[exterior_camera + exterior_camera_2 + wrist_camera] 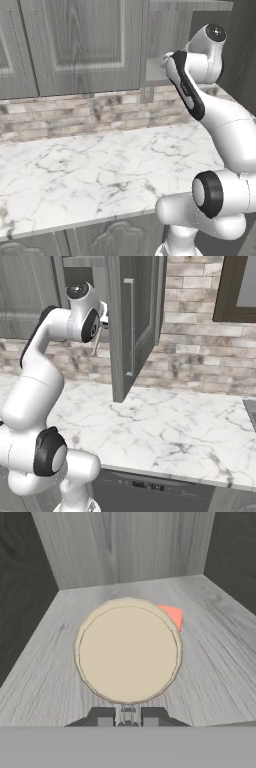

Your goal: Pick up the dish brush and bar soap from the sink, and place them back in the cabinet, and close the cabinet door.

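Arm [225,125]: white, dark joints; rises from the base and reaches up into the open wall cabinet [167,30] above the desk [100,170].

Jaws [127,716]: together, clamped on the brush [128,651] at its handle. In the hand view the two dark tips sit tight either side of the thin stem just under the head.

Brush: round pale head faces the hand camera, held above the cabinet shelf [215,642]. From the right base view the tan stick handle [96,342] hangs down and slightly aslant beside the wrist, in front of the cabinet opening.

Soap [172,615]: orange-red block lying flat on the shelf, behind the brush head and to its right in the hand view; only one corner visible, the rest hidden by the head. Whether the brush touches it cannot be told.

Door [132,326]: grey wood grain, swung wide open, edge toward the right base camera, standing out over the desk.

Desk: white marble, veined grey; brick backsplash [200,346] behind it.
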Robot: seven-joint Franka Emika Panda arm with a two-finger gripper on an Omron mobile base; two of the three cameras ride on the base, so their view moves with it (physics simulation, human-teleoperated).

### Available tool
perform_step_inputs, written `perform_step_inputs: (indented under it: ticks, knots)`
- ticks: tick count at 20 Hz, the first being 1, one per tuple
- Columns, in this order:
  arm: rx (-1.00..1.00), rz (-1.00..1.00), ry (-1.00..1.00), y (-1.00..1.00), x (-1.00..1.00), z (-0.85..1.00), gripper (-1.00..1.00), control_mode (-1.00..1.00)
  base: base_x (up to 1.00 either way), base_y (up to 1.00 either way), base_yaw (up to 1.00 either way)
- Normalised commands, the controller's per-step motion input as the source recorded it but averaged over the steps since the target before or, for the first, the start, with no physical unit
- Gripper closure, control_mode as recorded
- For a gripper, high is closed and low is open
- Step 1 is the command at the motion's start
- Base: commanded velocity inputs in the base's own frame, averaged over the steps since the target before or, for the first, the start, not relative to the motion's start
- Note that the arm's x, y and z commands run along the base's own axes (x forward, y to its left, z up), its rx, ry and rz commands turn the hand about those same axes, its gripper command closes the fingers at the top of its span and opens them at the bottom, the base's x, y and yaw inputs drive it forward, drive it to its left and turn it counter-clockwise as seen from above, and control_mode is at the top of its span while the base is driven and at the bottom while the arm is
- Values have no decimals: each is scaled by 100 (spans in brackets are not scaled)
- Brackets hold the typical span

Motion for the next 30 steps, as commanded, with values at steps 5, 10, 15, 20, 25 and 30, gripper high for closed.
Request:
perform_step_inputs:
  ticks: [5,10,15,20,25,30]
  knots:
    - [0,0,0,0,51,4,100,-100,0,0,0]
    - [0,2,0,0,47,0,100,-100,0,0,0]
    - [0,3,0,0,45,0,100,-100,0,0,0]
    - [0,3,-1,0,43,0,100,-100,0,0,0]
    - [0,3,-1,0,37,-10,100,-100,0,0,0]
    - [0,3,-2,0,28,-16,100,-100,0,0,0]
